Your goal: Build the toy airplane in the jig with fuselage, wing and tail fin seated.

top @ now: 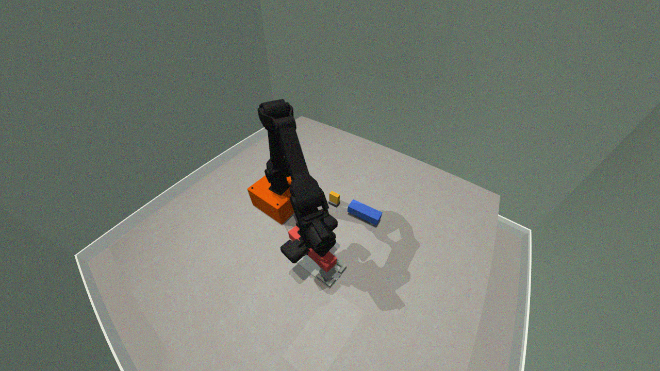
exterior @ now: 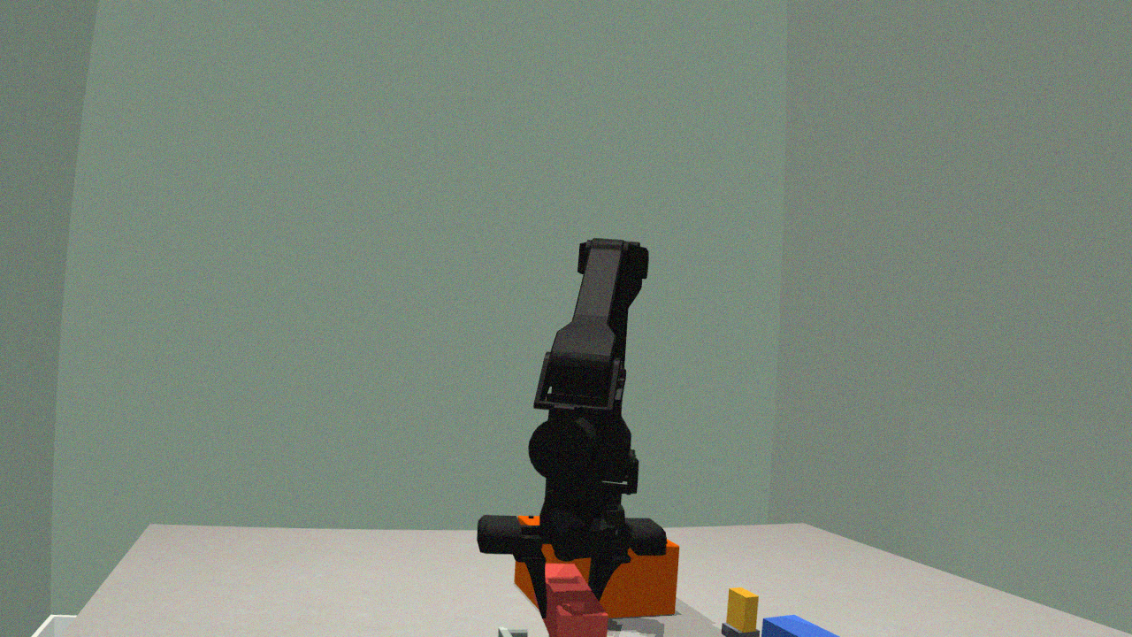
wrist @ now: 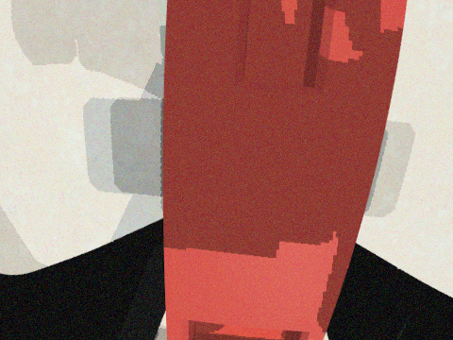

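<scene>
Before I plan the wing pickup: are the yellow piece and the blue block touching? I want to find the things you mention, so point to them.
Apart: the top view shows table between the yellow piece [top: 334,197] [exterior: 742,610] and blue block [top: 364,212] [exterior: 795,627].

From my wrist camera, the red block [wrist: 264,165] fills the middle, running top to bottom between the two black fingers of my pincer [wrist: 249,229], which is closed on it. Ahead of the pincer, the block's top has narrow dark slots and bright patches; nearest the pincer, a lit band ends at a recess cut off by the picture's edge. Grey shadows lie on the pale surface [wrist: 42,156] to either side.
</scene>
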Available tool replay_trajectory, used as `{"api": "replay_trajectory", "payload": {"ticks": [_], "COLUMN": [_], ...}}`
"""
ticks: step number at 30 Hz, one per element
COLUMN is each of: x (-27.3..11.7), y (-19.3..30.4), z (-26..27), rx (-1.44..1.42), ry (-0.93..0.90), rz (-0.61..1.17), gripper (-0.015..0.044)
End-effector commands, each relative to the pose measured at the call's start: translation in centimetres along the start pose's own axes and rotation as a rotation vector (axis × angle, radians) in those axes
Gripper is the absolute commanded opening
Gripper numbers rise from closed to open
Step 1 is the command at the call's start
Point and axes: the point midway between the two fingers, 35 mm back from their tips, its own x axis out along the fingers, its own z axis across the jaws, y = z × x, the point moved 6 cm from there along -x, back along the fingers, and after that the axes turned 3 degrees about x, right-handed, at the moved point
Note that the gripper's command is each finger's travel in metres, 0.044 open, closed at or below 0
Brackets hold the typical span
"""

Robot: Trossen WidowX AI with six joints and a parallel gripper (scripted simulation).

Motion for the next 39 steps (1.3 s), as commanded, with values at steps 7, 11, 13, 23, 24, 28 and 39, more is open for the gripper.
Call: {"api": "replay_trajectory", "payload": {"ticks": [7,11,13,23,24,28,39], "x": [0.2,0.9,1.2,2.8,3.0,3.6,3.8], "y": [0.0,-0.1,-0.1,-0.1,-0.1,-0.1,0.0], "z": [0.0,-0.1,-0.1,-0.1,-0.1,-0.1,-0.1], "rx": [-0.004,-0.004,-0.004,-0.004,-0.004,-0.004,-0.002], "ry": [0.003,0.003,0.003,0.003,0.003,0.003,0.0], "rz": [-0.001,-0.001,-0.001,-0.001,-0.001,-0.001,0.001], "gripper": [0.0195,0.0195,0.0195,0.0195,0.0195,0.0195,0.0148]}}
